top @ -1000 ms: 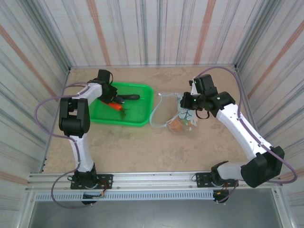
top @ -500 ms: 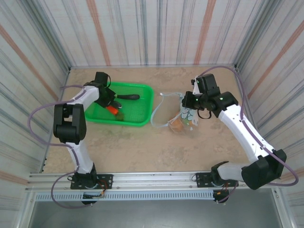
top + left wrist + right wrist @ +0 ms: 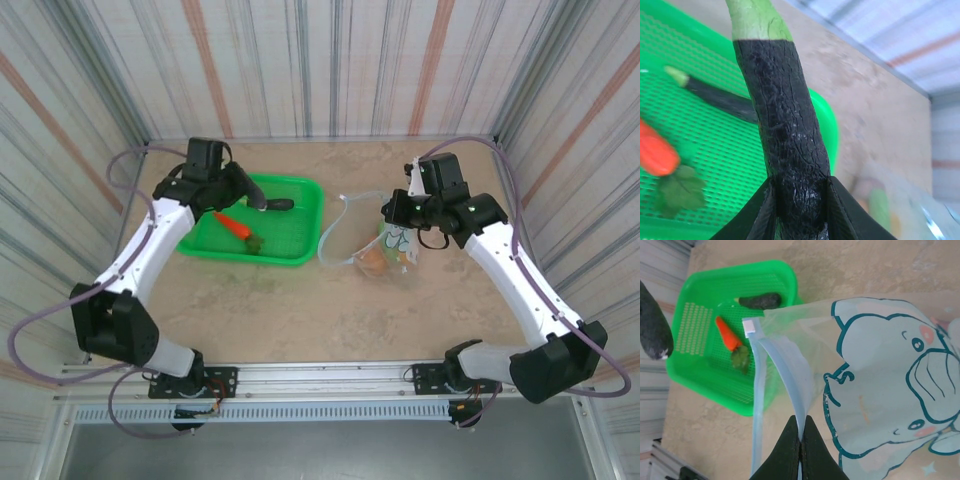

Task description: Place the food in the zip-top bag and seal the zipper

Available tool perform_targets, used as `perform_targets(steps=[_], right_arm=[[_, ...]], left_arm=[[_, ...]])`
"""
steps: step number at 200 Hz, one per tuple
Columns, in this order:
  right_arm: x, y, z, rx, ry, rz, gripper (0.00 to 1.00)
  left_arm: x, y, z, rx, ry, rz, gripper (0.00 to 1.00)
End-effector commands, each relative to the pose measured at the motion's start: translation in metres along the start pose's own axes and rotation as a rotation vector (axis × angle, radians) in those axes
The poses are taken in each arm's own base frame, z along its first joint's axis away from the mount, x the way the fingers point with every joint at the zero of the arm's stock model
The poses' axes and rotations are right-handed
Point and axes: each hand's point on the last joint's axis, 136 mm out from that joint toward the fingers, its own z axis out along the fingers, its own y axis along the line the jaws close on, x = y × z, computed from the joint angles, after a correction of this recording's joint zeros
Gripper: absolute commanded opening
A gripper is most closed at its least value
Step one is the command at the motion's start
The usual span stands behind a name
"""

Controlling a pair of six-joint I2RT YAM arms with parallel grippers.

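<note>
Eggplant (image 3: 782,115) sits clamped in the left claw (image 3: 797,197) over the green basket (image 3: 715,145); the right claw (image 3: 800,437) is clenched on the zipper (image 3: 790,375) of the zip-top bag (image 3: 875,365).

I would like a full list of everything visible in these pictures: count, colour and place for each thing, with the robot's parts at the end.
table: one, sandy beige, under everything
walls: striped grey panels, around the table
basket: one, green mesh, left part of table
carrot: one, orange with green leaves, inside basket
second eggplant: one, dark, inside basket near its far wall
held eggplant: one, black with green top, above basket
zip-top bag: one, clear with blue elephant print, right of basket
zipper: one, pale blue strip, along bag mouth
round piece: one, orange-brown, inside bag
left claw: one, black, closed on held eggplant
right claw: one, black, pinching zipper
</note>
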Motion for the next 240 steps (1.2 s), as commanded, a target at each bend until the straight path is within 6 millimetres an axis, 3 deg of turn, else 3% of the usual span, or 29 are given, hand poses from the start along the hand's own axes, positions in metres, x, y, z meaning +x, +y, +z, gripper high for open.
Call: perform_targets(steps=[1, 15, 47, 102, 171, 213, 240], right_arm=[[0.009, 0.000, 0.007, -0.006, 0.035, -0.004, 0.00], [0.015, -0.006, 0.013, 0.011, 0.058, 0.002, 0.00], [0.014, 0.002, 0.014, -0.021, 0.051, 0.008, 0.00], [0.007, 0.017, 0.007, -0.076, 0.029, 0.041, 0.00], [-0.013, 0.026, -0.004, -0.098, -0.024, 0.063, 0.00], [-0.031, 0.027, -0.011, -0.097, -0.074, 0.074, 0.00], [-0.038, 0.024, -0.010, -0.090, -0.086, 0.082, 0.00]], left_arm=[[0.019, -0.029, -0.022, 0.091, 0.014, 0.133, 0.29], [0.035, -0.051, -0.027, 0.159, 0.032, 0.170, 0.28], [0.066, -0.089, -0.027, 0.254, 0.009, 0.273, 0.28], [0.103, -0.138, 0.004, 0.380, -0.046, 0.307, 0.29], [0.149, -0.158, 0.047, 0.408, -0.007, 0.234, 0.28], [0.177, -0.163, 0.058, 0.423, 0.089, 0.227, 0.28], [0.181, -0.162, 0.056, 0.416, 0.100, 0.240, 0.28]])
